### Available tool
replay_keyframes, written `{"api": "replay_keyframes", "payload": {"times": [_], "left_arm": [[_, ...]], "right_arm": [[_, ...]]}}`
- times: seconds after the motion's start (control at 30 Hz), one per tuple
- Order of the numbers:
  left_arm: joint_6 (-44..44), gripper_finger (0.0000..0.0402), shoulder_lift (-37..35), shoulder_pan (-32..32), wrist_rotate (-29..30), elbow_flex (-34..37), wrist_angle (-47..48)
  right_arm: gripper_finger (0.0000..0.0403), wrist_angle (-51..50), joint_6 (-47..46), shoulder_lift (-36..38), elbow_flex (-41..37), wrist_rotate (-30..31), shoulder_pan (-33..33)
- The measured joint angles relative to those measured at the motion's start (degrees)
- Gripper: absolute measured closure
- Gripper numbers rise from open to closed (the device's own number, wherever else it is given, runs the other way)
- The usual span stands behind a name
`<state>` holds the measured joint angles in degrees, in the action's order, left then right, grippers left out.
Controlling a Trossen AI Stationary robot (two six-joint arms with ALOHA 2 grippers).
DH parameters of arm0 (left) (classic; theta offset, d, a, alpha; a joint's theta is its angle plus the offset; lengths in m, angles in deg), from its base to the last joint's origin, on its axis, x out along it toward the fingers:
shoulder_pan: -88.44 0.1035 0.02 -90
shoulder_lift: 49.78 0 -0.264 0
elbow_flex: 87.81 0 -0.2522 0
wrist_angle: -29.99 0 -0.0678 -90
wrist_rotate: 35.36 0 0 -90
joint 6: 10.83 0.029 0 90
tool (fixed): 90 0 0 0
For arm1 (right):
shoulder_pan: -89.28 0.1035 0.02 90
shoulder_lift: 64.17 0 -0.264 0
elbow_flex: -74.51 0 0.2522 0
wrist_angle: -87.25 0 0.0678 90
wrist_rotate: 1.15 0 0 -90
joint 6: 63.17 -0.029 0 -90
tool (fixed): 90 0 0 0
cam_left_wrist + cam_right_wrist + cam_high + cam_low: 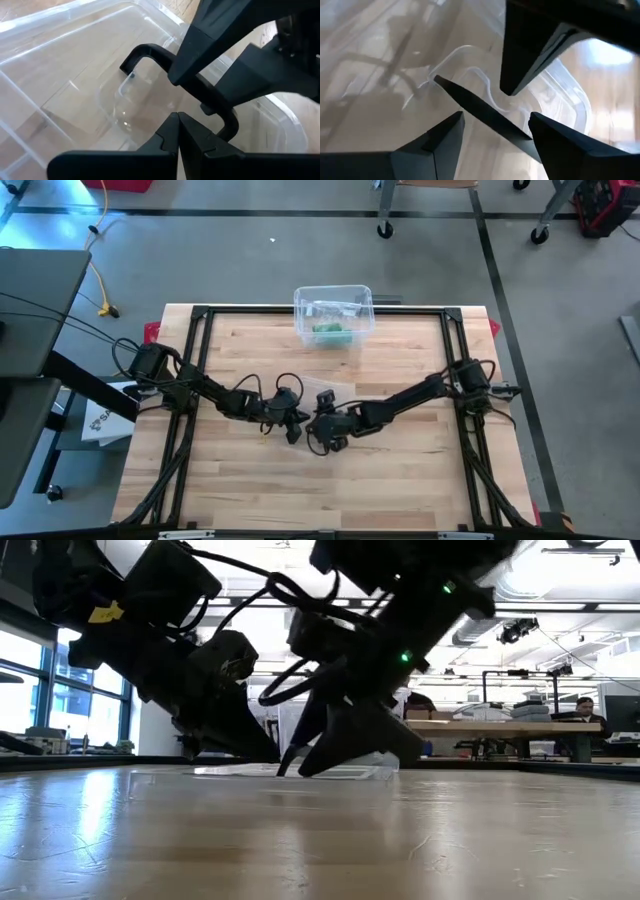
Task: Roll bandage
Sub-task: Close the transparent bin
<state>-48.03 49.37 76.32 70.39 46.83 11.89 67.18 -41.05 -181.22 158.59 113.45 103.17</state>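
Over a flat, clear plastic lid lying on the pale butcher-block table, the two dark grippers meet near the table's middle. The left gripper is clenched, its matte black fingers pressed together with nothing between them, their tips at the lid's glossy surface. The right gripper stands released, its angular fingers spread wide above the lid's rounded, raised rim and grasping nothing. From table height, both grippers reach down to the thin transparent sheet, which lies flat on the wood. Well beyond the lid, at the table's far edge, sits a clear rectangular plastic bin with rounded corners, holding a green bandage roll beside some pale contents that cannot be made out.
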Motion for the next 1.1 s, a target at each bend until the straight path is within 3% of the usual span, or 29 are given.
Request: {"api": "replay_keyframes", "payload": {"times": [0.2,0.57,0.77,0.93,1.0,1.1], "left_arm": [[2.7,0.0401,0.0,0.0,-0.2,0.0,0.0],[5.1,0.0401,-1.7,-0.3,-1.8,0.0,0.7],[5.9,0.0401,-8.2,-2.2,-0.3,0.0,5.7],[4.3,0.0401,-18.4,-5.3,4.3,0.0,19.3],[2.9,0.0401,-23.5,-7.0,6.1,0.0,26.7],[-1.6,0.0401,-31.4,-10.4,9.9,0.0,37.4]], "right_arm": [[0.018,-12.0,6.8,-0.1,6.0,-7.0,-2.1],[0.0193,-22.8,21.7,-0.2,11.7,-10.9,-4.8],[0.0266,-22.7,24.4,-0.2,11.4,-17.2,-7.2],[0.0376,-22.0,24.8,-0.5,11.4,-20.9,-7.6],[0.0387,-21.9,25.1,-0.6,11.4,-21.0,-7.2],[0.0383,-25.0,17.8,-0.6,13.7,-21.1,-6.0]]}}
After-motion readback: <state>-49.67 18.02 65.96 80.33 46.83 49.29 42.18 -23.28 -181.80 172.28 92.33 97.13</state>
